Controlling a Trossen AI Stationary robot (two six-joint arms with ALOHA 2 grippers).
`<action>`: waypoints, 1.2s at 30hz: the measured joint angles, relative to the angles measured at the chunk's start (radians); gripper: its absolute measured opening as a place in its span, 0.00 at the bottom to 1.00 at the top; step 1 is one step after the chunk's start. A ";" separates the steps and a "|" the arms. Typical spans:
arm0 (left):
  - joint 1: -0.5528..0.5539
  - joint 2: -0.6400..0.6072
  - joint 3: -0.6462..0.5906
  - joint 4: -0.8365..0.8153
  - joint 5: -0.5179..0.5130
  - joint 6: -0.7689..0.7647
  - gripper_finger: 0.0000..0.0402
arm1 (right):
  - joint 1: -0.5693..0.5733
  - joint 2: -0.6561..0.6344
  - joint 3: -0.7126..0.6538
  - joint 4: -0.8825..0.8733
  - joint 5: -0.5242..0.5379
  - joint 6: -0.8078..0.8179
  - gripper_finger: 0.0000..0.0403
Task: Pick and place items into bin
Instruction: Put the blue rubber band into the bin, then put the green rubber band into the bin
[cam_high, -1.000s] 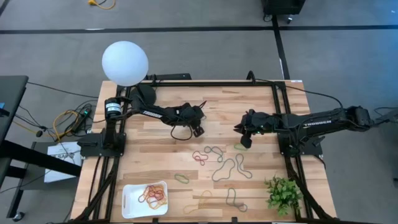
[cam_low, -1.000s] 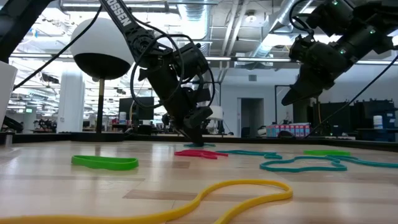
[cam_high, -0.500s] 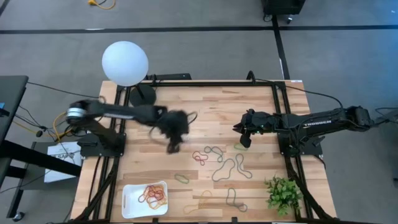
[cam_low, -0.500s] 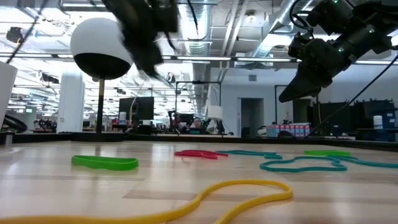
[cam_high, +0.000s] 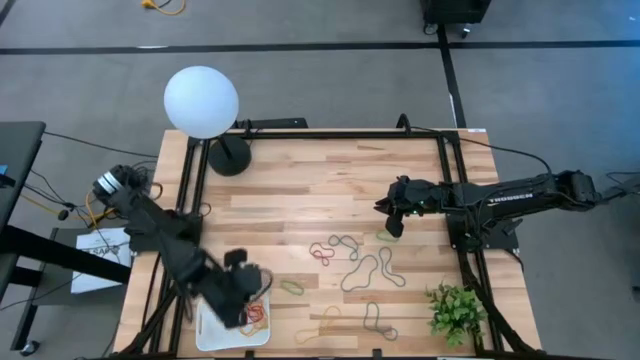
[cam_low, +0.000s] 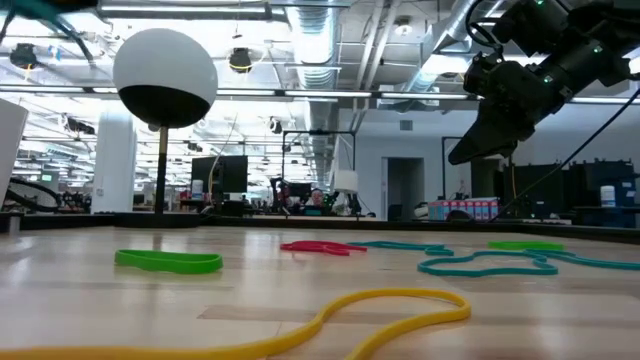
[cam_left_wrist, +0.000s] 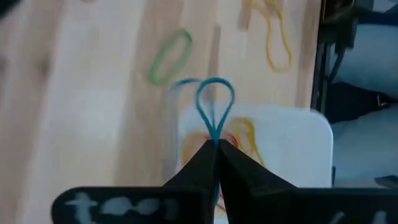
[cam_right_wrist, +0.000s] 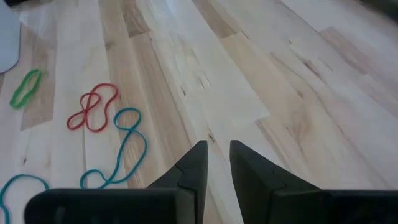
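**Operator:** Where is my left gripper relative to the bin?

**Describer:** Your left gripper (cam_left_wrist: 214, 144) hangs directly over the bin (cam_high: 208, 318), the shallow white tray at the table's near left corner. Its fingers are pinched together on a teal band (cam_left_wrist: 214, 107), whose loop dangles ahead of the tips, above the tray's edge and the red and yellow bands already inside. Judging from this, letting go should drop it straight in or just on the rim.

**Operator:** And the right side?

**Describer:** Your right gripper (cam_right_wrist: 216, 154) waits in the air above the table's right half, fingers slightly apart and holding nothing. The loose bands, such as the red band (cam_high: 321, 251), lie between the two arms, nearer your right gripper.
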 joint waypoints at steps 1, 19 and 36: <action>-0.026 0.024 0.000 0.003 -0.003 -0.045 0.00 | 0.000 0.005 0.000 -0.001 0.000 0.010 0.16; -0.059 0.266 -0.001 0.019 0.048 -0.290 0.05 | -0.001 0.057 0.000 0.067 0.000 0.009 0.16; -0.037 0.266 0.000 0.009 0.075 -0.228 0.17 | 0.072 0.070 0.000 -0.070 -0.062 0.118 0.16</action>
